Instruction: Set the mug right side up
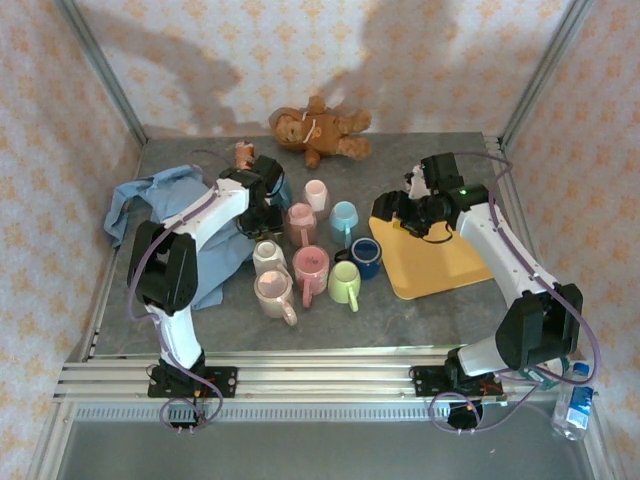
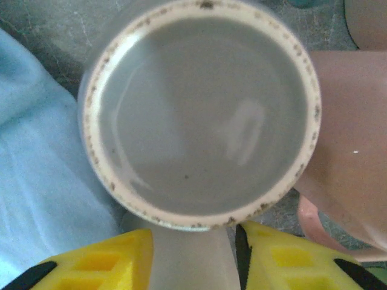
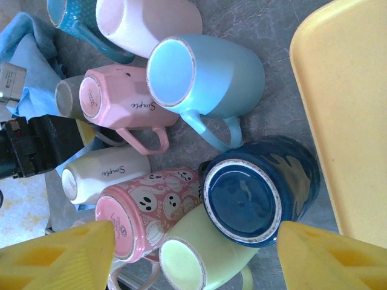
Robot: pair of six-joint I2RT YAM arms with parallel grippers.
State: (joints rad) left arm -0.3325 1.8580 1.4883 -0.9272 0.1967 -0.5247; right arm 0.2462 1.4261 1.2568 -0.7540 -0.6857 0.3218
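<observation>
Left gripper (image 2: 193, 244): its yellow fingers (image 2: 103, 263) are flanking the grey mug (image 2: 199, 109) at its handle. We are not managing to tell whether they are clamping the handle or merely bracketing it. The grey mug is standing base-up on the worktop (image 1: 400, 320), left of centre, on the left flank of the mug cluster. A blue cloth (image 2: 36, 181) is lying just beside it on the left and a pink mug (image 2: 354, 133) just beside it on the right.

Right gripper (image 3: 196, 235): its jaws are standing wide apart and holding nothing. It is hovering over a navy mug (image 3: 245, 202) and a pale green mug (image 3: 181, 263).

A yellow tray (image 1: 445, 265) is lying toward the right edge, and a teddy bear (image 1: 318, 128) is lying at the far edge.
</observation>
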